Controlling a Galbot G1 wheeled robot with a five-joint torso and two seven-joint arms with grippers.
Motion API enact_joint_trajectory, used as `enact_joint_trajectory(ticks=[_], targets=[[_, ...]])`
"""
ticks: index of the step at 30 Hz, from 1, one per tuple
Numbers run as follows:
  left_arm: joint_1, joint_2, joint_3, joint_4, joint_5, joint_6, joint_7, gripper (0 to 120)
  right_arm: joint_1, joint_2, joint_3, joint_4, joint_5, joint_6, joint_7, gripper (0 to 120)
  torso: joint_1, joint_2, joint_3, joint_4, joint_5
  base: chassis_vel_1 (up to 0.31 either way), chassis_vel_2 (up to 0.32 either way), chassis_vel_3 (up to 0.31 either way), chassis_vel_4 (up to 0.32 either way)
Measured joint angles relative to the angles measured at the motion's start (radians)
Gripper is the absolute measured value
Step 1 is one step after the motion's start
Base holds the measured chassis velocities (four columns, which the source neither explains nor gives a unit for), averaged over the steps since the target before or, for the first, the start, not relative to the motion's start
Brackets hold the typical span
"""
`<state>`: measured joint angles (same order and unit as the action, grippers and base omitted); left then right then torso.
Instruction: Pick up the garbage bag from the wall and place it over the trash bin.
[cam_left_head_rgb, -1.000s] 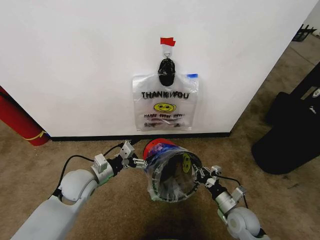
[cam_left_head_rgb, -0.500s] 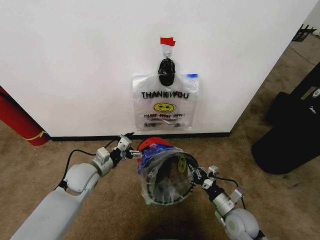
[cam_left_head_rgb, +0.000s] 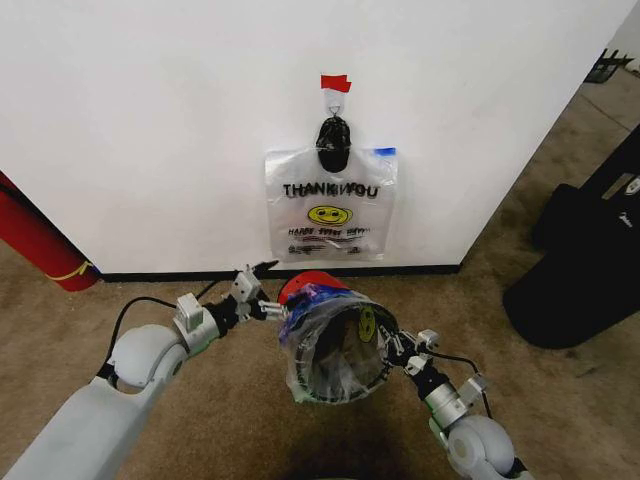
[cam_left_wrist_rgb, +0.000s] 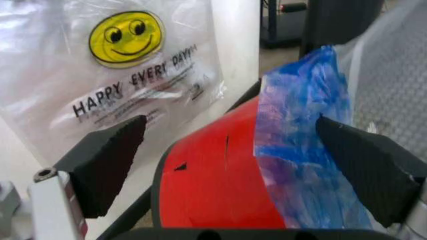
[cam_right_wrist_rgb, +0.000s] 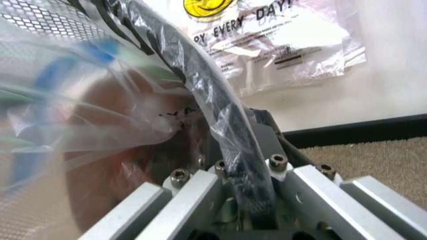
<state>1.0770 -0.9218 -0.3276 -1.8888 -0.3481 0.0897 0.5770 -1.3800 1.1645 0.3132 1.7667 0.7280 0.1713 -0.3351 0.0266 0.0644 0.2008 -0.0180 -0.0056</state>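
Observation:
A whitish "THANK YOU" garbage bag (cam_left_head_rgb: 330, 215) with a yellow smiley hangs on the white wall (cam_left_head_rgb: 150, 120) under red tape (cam_left_head_rgb: 335, 83). Its print also shows in the left wrist view (cam_left_wrist_rgb: 113, 75). Below it the black mesh trash bin (cam_left_head_rgb: 335, 355) is held tilted off the carpet, mouth toward me and red base (cam_left_wrist_rgb: 213, 185) toward the wall. A second translucent bag (cam_left_head_rgb: 300, 375) with blue strips (cam_left_wrist_rgb: 303, 130) is stretched over the bin. My left gripper (cam_left_head_rgb: 268, 305) is open astride the red base and blue strip. My right gripper (cam_left_head_rgb: 392, 345) is shut on the bag-covered rim (cam_right_wrist_rgb: 220, 130).
A small black bunched lump (cam_left_head_rgb: 332, 143) hangs above the wall bag. A red cylinder (cam_left_head_rgb: 35, 240) leans at the far left by the black baseboard (cam_left_head_rgb: 200, 273). A large black case (cam_left_head_rgb: 585, 270) lies on the brown carpet at the right.
The held bin has shifted slightly left and its mouth has turned more toward me. My left gripper rose a little toward the wall end of the bin, and its elbow swung left.

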Motion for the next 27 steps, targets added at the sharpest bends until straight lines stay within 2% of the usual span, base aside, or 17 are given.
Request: enact_joint_trajectory(ticks=[12,23,27], targets=[[-0.021,0.001,0.003,0.062,0.073,-0.040,0.017,100,-0.009,-0.006,0.002,0.017,-0.001,0.001,0.001,0,0.000,0.000,0.000,0.0000,0.0002,0.000,0.000,0.000,0.000],[-0.038,-0.010,0.018,0.089,0.079,-0.049,-0.065,100,-0.030,-0.008,-0.004,0.053,-0.003,0.001,-0.011,0,0.000,0.000,0.000,0.0000,0.0003,0.000,0.000,0.000,0.000],[-0.038,-0.014,0.028,0.084,0.072,-0.049,-0.136,100,-0.037,-0.004,-0.009,0.061,-0.006,0.001,-0.018,0,0.000,0.000,0.000,-0.0001,0.0003,0.000,0.000,0.000,0.000]])
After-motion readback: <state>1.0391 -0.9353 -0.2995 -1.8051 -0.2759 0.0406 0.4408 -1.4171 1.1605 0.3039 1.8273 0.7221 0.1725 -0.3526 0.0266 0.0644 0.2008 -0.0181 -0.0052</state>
